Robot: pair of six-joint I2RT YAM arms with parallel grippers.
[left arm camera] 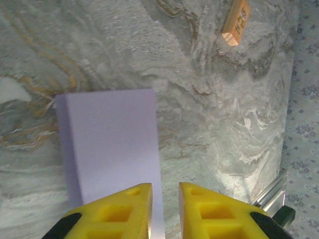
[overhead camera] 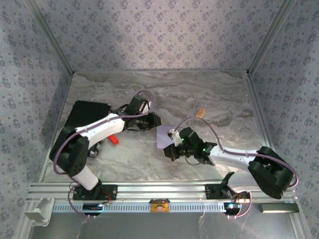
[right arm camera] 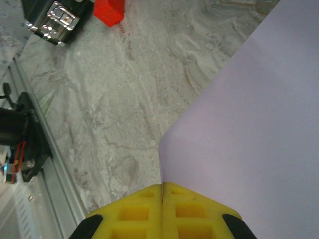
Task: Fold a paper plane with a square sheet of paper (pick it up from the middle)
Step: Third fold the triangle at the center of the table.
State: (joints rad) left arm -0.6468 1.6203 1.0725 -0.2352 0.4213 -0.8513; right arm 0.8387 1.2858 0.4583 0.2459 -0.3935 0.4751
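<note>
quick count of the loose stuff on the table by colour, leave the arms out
lavender paper: 1
red object: 1
tan block: 1
black pad: 1
total: 4

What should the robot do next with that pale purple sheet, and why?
Probably close the left gripper on the square sheet of paper. Its yellow fingers stand slightly apart, with the sheet's edge lined up with the gap, while the right gripper is shut on the sheet. A second grip should let both arms fold it.
</note>
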